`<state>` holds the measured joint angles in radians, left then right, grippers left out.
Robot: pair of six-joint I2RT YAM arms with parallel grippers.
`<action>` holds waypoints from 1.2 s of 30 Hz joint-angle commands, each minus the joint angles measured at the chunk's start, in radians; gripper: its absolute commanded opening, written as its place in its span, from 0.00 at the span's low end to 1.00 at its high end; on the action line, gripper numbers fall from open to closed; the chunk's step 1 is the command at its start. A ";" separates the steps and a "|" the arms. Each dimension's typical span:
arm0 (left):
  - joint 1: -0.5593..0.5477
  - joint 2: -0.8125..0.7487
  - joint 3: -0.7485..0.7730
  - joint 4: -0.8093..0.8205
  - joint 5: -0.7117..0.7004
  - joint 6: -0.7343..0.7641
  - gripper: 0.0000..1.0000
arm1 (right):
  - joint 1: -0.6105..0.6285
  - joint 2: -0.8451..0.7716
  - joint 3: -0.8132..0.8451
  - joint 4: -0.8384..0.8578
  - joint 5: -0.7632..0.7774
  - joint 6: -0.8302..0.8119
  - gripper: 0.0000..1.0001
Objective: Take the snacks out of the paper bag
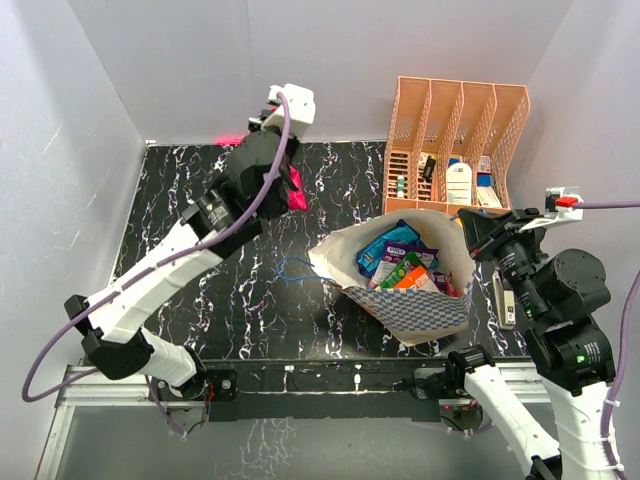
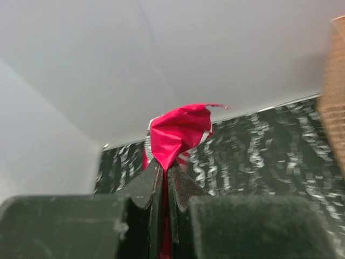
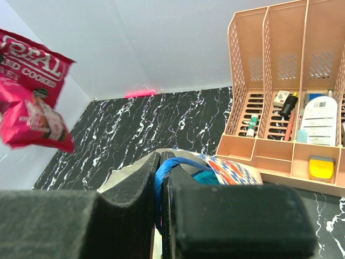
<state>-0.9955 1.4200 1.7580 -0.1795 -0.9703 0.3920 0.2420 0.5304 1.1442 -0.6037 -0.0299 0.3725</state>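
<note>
Magenta snack (image 2: 180, 129) tight in left tool (image 2: 164, 164) near wall (image 1: 200, 60); cord (image 3: 175, 163) tight in right tool (image 3: 161, 157).

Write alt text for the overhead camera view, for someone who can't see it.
Left gripper holds a magenta snack packet over a black marbled table. Right gripper holds the cord handle of an open blue-checkered paper bag, more packets inside; a peach organizer stands behind it.

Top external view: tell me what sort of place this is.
Probably a robot lab test cell. White walls box in a black marbled tabletop, the left arm and right arm mount on a rail at its near edge, and the paper bag looks like a prop.
</note>
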 commanded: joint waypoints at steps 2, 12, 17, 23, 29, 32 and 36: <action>0.235 -0.028 -0.016 -0.036 0.025 -0.144 0.00 | 0.004 -0.003 0.089 0.119 0.019 -0.035 0.07; 0.470 -0.060 -0.193 -0.216 -0.006 -0.367 0.00 | 0.005 0.023 0.096 0.129 -0.012 -0.074 0.07; 0.542 -0.143 -0.339 -0.246 -0.090 -0.394 0.00 | 0.005 0.028 0.098 0.133 -0.037 -0.085 0.07; 0.619 -0.231 -0.530 -0.258 -0.139 -0.481 0.00 | 0.005 0.027 0.108 0.124 -0.038 -0.109 0.07; 0.694 -0.183 -0.577 -0.360 -0.159 -0.680 0.00 | 0.004 0.031 0.100 0.129 -0.054 -0.113 0.07; 0.742 -0.113 -0.591 -0.364 -0.132 -0.762 0.00 | 0.004 0.031 0.096 0.128 -0.058 -0.120 0.07; 0.798 0.067 -0.567 -0.330 -0.075 -0.829 0.00 | 0.004 0.027 0.090 0.128 -0.052 -0.125 0.07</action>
<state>-0.2424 1.3472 1.1706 -0.5217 -1.0687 -0.3122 0.2420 0.5655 1.1774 -0.6186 -0.0700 0.2626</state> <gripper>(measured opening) 0.016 0.077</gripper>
